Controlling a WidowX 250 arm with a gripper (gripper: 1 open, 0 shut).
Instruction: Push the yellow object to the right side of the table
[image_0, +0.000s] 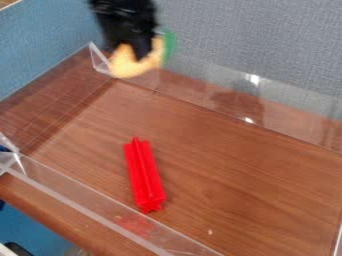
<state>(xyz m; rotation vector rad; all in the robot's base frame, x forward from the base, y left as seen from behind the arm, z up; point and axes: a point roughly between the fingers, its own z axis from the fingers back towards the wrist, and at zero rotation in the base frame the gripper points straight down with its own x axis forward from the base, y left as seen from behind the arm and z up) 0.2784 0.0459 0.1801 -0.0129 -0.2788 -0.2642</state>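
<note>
The yellow object (130, 65), an egg-shaped toy with a green cap (163, 43), hangs in the air near the back wall, well above the brown wood-grain table (247, 150). My black gripper (135, 52) comes down from the top edge of the camera view and is shut on the toy, fingers on either side of it. The toy is tilted, its green end up and to the right. Most of the arm is cut off by the top edge of the picture.
A long red bar (144, 175) lies on the tabletop at front centre. Low clear acrylic walls run along the back (254, 95) and the front (80, 215). A blue-grey panel stands behind the table.
</note>
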